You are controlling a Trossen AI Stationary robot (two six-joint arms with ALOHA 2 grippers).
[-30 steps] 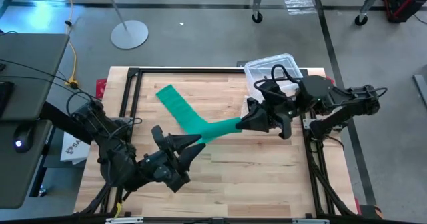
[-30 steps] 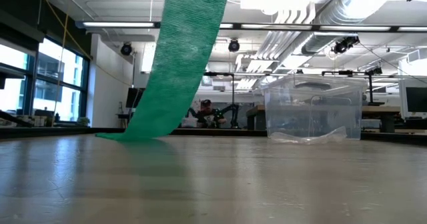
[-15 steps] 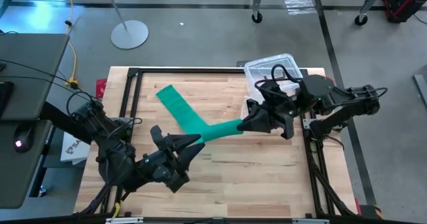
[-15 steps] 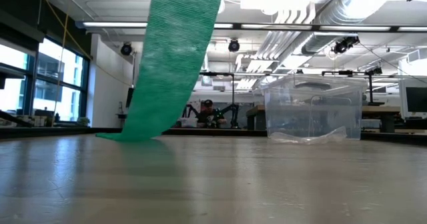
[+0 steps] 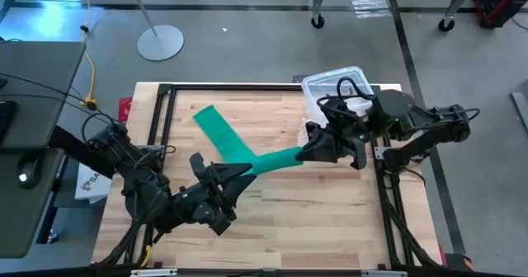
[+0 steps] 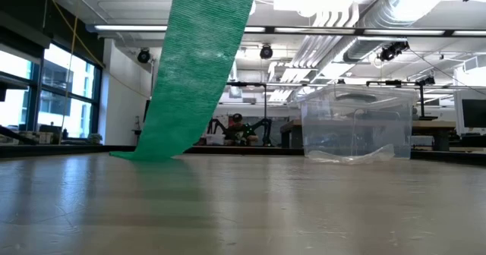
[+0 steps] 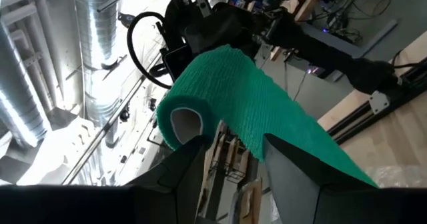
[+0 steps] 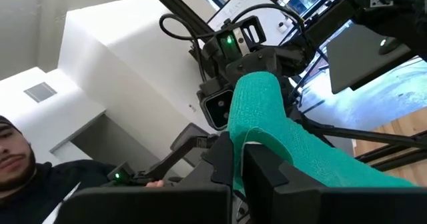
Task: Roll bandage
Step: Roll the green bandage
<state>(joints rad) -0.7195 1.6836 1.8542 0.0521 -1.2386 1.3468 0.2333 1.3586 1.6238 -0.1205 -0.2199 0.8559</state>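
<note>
The green bandage runs as a flat strip [image 5: 219, 133] from the table's far left, where its end [image 6: 144, 152] lies on the wood, up to a loose roll [image 5: 272, 157] held high over the table's middle. My left gripper [image 5: 245, 171] is at the roll's left end and my right gripper [image 5: 301, 153] at its right end. Both point level at each other. The left wrist view shows the roll [image 7: 200, 111] with its hollow end toward my fingers. In the right wrist view it [image 8: 257, 104] runs away from my shut fingers. My left gripper [image 7: 233, 144] meets the roll's hollow left end [image 7: 187, 127] at its fingertips, coming level from the table's left, along the roll. The fingertips hide how they lie on the end. The roll is lifted clear and the strip hangs off it. My right gripper [image 8: 238, 147] pinches the roll's right end [image 8: 247, 134] between its two fingers, several layers together. It comes level from the table's right, along the roll. The roll is lifted clear, about level, and the strip slants down from it to the table.
A clear plastic box [image 5: 334, 87] stands at the table's far right, under my right arm; crinkled plastic [image 6: 353, 156] lies on the table in front of it. A black frame rail [image 5: 165, 112] runs around the table. A person [image 8: 27, 157] shows beyond the table's left.
The raised part of the strip has swung a little toward the table's left, while its end has stayed where it lay on the wood. Both grippers have kept their hold and their places.
</note>
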